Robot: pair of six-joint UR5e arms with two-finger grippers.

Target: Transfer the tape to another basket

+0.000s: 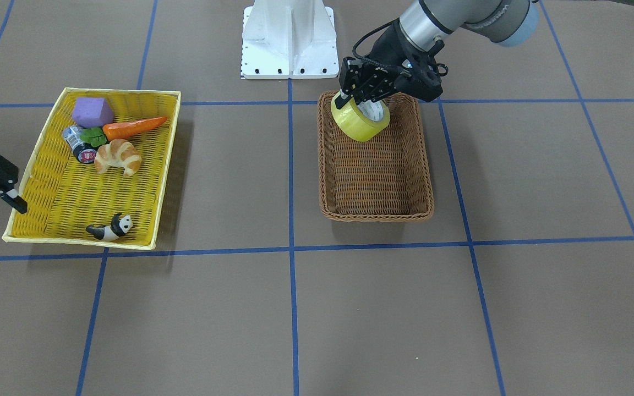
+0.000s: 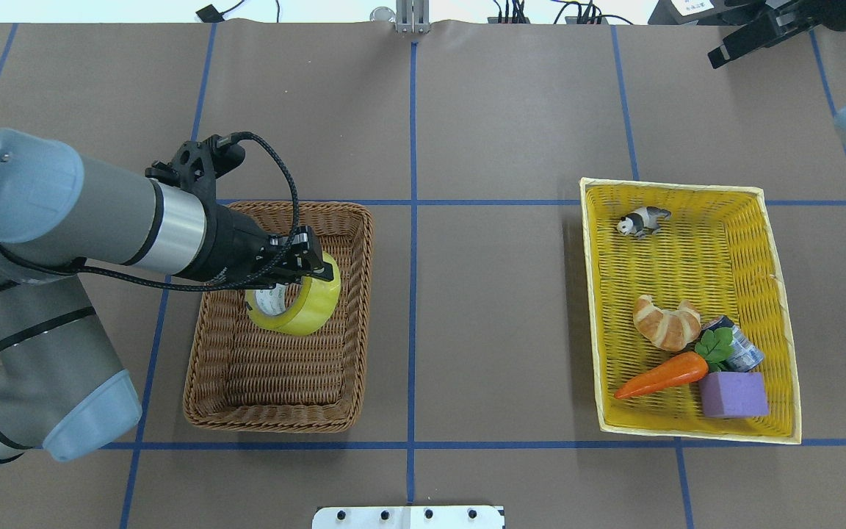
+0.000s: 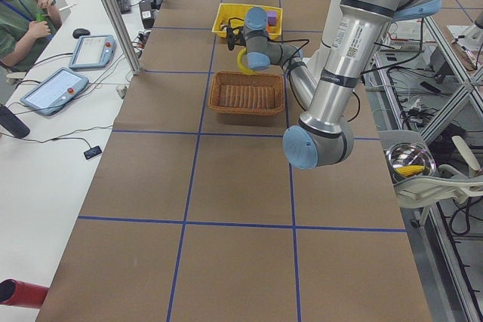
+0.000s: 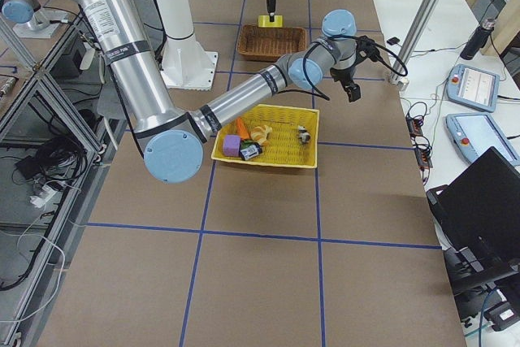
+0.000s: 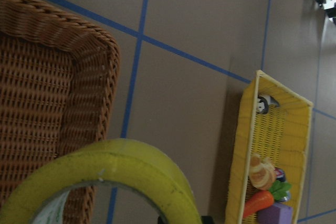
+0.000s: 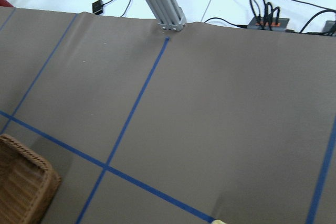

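My left gripper (image 1: 358, 102) is shut on the yellowish tape roll (image 1: 360, 124), one finger through its white core. It holds the roll tilted, above the middle of the brown wicker basket (image 1: 377, 214). From overhead the tape (image 2: 298, 307) hangs over the basket (image 2: 269, 425), which holds nothing else. The left wrist view shows the roll's edge (image 5: 110, 169) over the basket's corner (image 5: 100, 61). My right gripper (image 1: 14, 190) is open and empty, beside the yellow tray's outer side.
The yellow woven tray (image 1: 80, 242) holds a croissant (image 1: 118, 157), a carrot (image 1: 132, 127), a purple block (image 1: 92, 111), a small dark can (image 1: 79, 146) and a panda figure (image 1: 112, 228). The robot's white base (image 1: 289, 38) stands behind the brown basket.
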